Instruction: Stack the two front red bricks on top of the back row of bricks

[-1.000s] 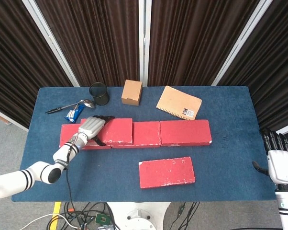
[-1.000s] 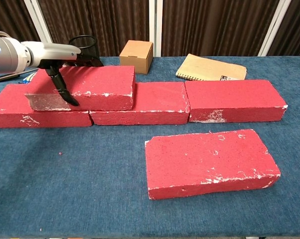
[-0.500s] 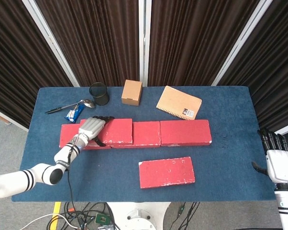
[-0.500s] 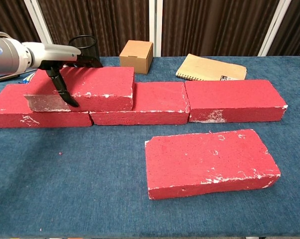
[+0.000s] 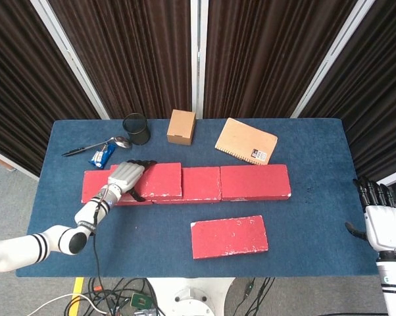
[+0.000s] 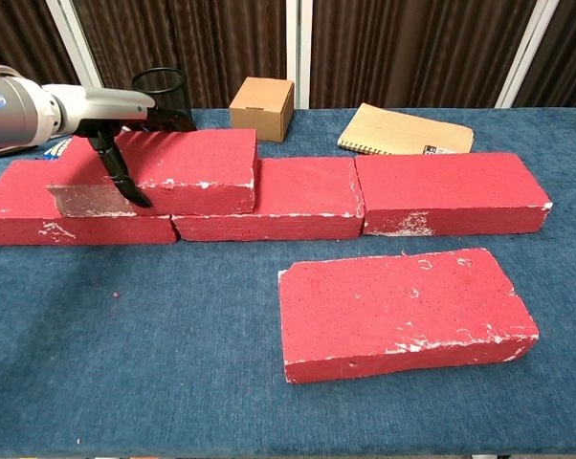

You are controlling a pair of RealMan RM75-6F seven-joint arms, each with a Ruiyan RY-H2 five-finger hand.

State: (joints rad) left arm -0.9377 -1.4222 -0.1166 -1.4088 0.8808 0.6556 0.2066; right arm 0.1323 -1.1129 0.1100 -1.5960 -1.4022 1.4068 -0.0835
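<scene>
Three red bricks lie in a back row: left (image 6: 73, 222), middle (image 6: 293, 196), right (image 6: 451, 191). A fourth red brick (image 5: 155, 180) (image 6: 188, 167) sits on top, across the left and middle bricks. My left hand (image 5: 125, 175) (image 6: 97, 107) grips its left end, fingers over the top and thumb (image 6: 123, 182) down the front face. One red brick (image 5: 229, 236) (image 6: 403, 311) lies flat at the front, alone on the blue table (image 5: 316, 204). My right hand (image 5: 382, 225) hangs off the table's right edge, fingers apart, holding nothing.
Along the back stand a black mesh cup (image 5: 137, 129), a cardboard box (image 5: 181, 126) and a brown notebook (image 5: 246, 141). A spoon and a blue packet (image 5: 102, 156) lie at the back left.
Almost nothing differs. The stacked brick has settled very slightly under my left hand, and that forearm has dropped a touch. The right hand stays where it was.
</scene>
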